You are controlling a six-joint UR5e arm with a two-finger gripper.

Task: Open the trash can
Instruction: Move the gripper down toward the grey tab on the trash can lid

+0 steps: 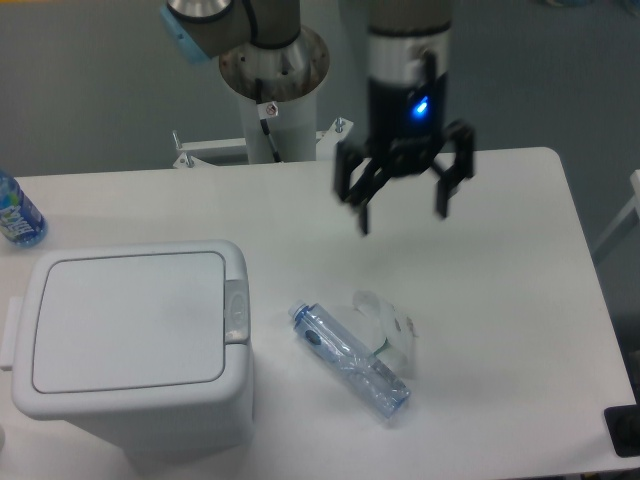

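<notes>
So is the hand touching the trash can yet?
Apart. The fixed camera shows the open hand hanging over bare table, well right of the closed trash can.

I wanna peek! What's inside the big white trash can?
Nothing inside shows. The trash can has its flat lid shut, covering everything. The open tool hangs away from it.

A white table (480, 300) carries the trash can (130, 350), two bottles (350, 360) (15, 212) and a crumpled wrapper (392, 325).

No legible text, brand, or number is present. The label on the blue bottle (17, 215) at the left edge is unreadable.
</notes>
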